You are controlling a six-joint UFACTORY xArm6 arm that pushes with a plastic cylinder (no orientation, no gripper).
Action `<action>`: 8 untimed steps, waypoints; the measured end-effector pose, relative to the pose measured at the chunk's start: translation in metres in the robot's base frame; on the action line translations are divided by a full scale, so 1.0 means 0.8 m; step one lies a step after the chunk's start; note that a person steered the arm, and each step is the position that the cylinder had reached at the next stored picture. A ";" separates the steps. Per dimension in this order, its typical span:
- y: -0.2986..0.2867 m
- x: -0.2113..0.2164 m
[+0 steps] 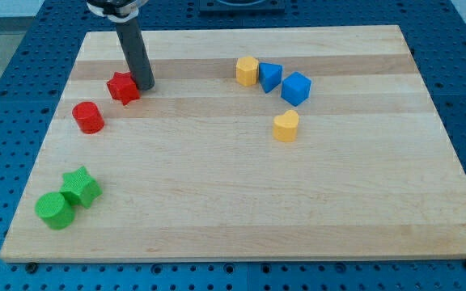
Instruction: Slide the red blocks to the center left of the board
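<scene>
A red star-shaped block (123,87) lies at the board's upper left. A red cylinder (88,117) stands a little below and to the left of it. My tip (143,83) rests on the board right beside the red star's right edge, touching it or nearly so. The dark rod rises from there to the view's top.
A green star block (81,187) and a green cylinder (55,210) sit at the lower left. A yellow block (247,70), a blue triangular block (270,77), a blue cube (295,88) and a yellow heart block (285,126) sit right of centre. The wooden board (241,210) lies on a blue perforated table.
</scene>
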State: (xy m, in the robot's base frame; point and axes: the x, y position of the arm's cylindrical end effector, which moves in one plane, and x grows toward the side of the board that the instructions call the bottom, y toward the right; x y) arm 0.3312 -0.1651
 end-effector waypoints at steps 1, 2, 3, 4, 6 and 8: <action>0.000 -0.018; -0.004 -0.020; -0.018 -0.015; -0.033 -0.002; -0.058 0.018; -0.069 0.020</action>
